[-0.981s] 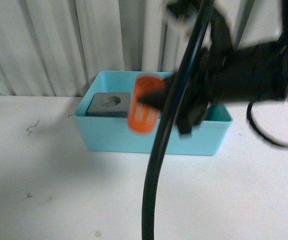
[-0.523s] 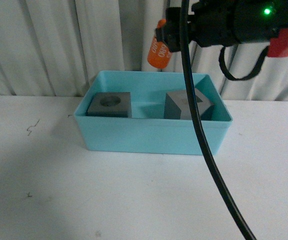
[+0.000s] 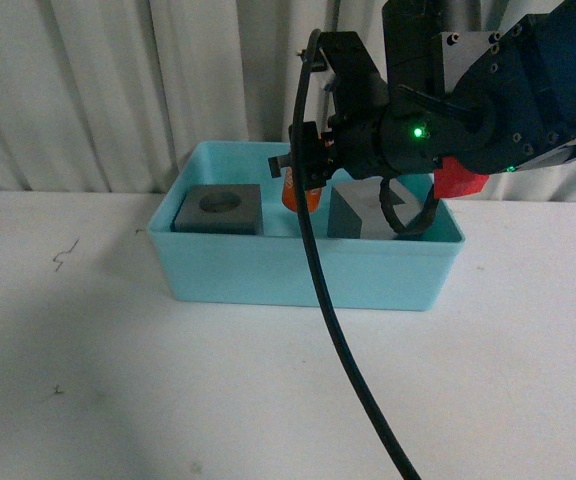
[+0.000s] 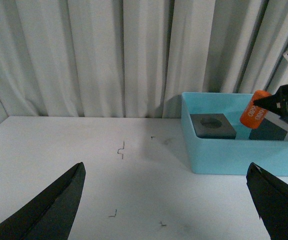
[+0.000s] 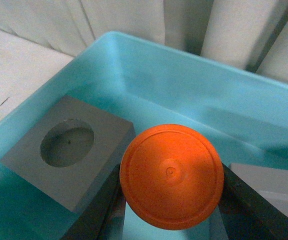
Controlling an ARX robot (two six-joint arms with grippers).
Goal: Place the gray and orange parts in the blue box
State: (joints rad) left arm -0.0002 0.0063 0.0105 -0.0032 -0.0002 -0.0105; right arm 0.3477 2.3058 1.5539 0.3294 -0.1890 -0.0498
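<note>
The blue box [image 3: 298, 270] stands at the back of the white table. Inside it, at the left, lies a gray cube with a round hole [image 3: 220, 208]. A second gray cube [image 3: 353, 215] sits at the right, partly hidden by my right arm. My right gripper [image 3: 303, 185] is shut on the orange cylinder [image 3: 300, 195] and holds it inside the box, between the two cubes. The right wrist view shows the cylinder's round end [image 5: 171, 176] clamped between the dark fingers above the box floor. My left gripper [image 4: 166, 200] is open over bare table, well left of the box [image 4: 234, 155].
White curtains hang right behind the box. A black cable [image 3: 343, 340] runs down from the right arm across the front of the box. Small dark scuff marks [image 3: 65, 255] dot the table at the left.
My right arm swung the orange cylinder from in front of the box up above its back rim, then lowered it into the box between the cubes.
</note>
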